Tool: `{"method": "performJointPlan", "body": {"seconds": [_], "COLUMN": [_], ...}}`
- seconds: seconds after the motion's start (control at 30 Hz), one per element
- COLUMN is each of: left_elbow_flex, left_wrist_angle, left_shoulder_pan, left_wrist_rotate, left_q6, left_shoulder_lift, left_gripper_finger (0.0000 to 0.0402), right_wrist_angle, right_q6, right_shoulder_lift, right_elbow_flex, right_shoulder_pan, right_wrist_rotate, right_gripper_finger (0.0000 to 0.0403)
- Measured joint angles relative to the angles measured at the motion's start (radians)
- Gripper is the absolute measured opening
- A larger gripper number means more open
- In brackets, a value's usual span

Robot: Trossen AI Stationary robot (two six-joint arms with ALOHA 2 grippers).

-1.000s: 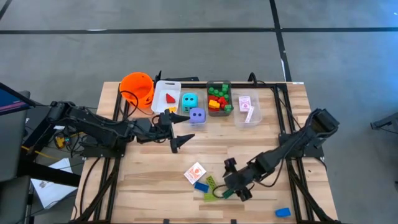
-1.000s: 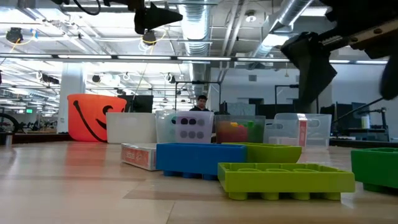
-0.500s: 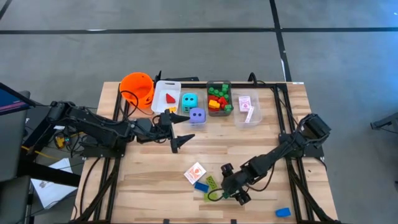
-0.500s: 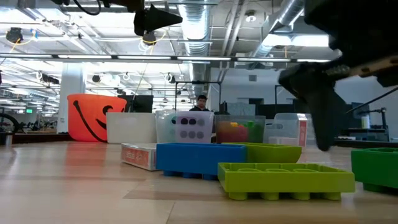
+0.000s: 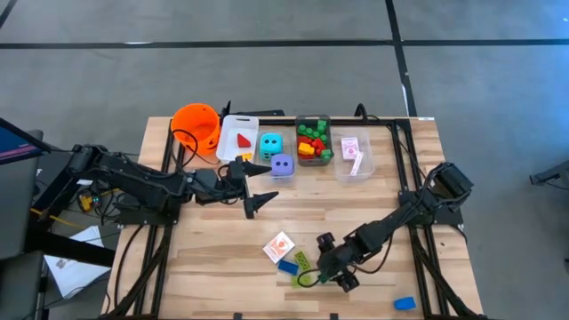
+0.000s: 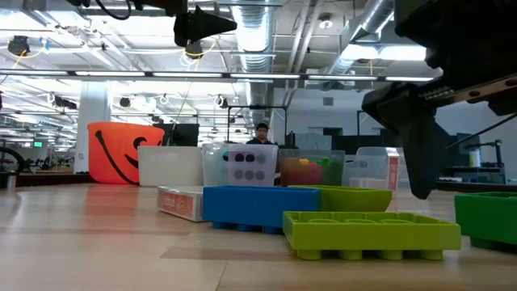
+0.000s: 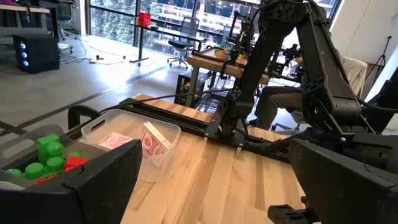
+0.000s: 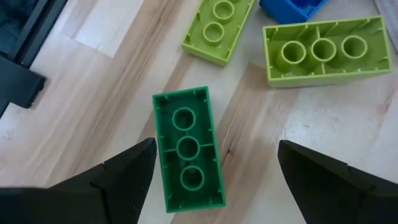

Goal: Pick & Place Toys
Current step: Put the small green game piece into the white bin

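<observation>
My right gripper (image 5: 332, 273) hangs low over the front of the table (image 5: 213, 240), fingers spread wide with nothing between them. Through its wrist camera a dark green brick (image 8: 188, 149) lies studs-down on the wood between the two fingers (image 8: 118, 177), untouched. Close by it sit two lime bricks and the corner of a blue brick (image 8: 292, 7) (all of them hollow side up). From above, a card box (image 5: 279, 245) lies just beside that cluster, and another blue brick (image 5: 404, 303) sits apart near the front right corner.

My left gripper (image 5: 252, 184) waits open and empty over the middle left of the table, just in front of the bins. Along the back edge stand an orange bucket (image 5: 196, 125), a tray with a red wedge (image 5: 243, 140), the teal die (image 5: 270, 143) and purple die (image 5: 282, 165), a bin of mixed bricks (image 5: 312, 140) and a bin of cards (image 5: 354, 153).

A person (image 6: 261, 134) sits far behind the table.
</observation>
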Motion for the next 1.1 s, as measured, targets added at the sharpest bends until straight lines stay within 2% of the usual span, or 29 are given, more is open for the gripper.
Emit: {"method": "performJointPlan", "body": {"seconds": [0.5, 0.77, 0.97, 1.1], "left_elbow_flex": [0.000, 0.000, 0.000, 0.000], "left_wrist_angle": [0.000, 0.000, 0.000, -0.007], "left_shoulder_pan": [0.000, 0.000, 0.000, 0.000], "left_wrist_rotate": [0.000, 0.000, 0.000, 0.000], "left_q6": [0.000, 0.000, 0.000, 0.000], "left_shoulder_lift": [0.000, 0.000, 0.000, 0.000], "left_gripper_finger": [0.0397, 0.0397, 0.0397, 0.0397], "right_wrist_angle": [-0.026, -0.035, -0.039, -0.038], "right_q6": [0.011, 0.000, 0.000, -0.009], "right_shoulder_lift": [0.000, 0.000, 0.000, 0.000], "right_elbow_flex": [0.000, 0.000, 0.000, 0.000], "right_shoulder_pan": [0.000, -0.003, -0.011, -0.013], "right_wrist_rotate": [0.032, 0.159, 0.094, 0.168], "right_gripper_finger": [0.0330, 0.0330, 0.0330, 0.0330]}}
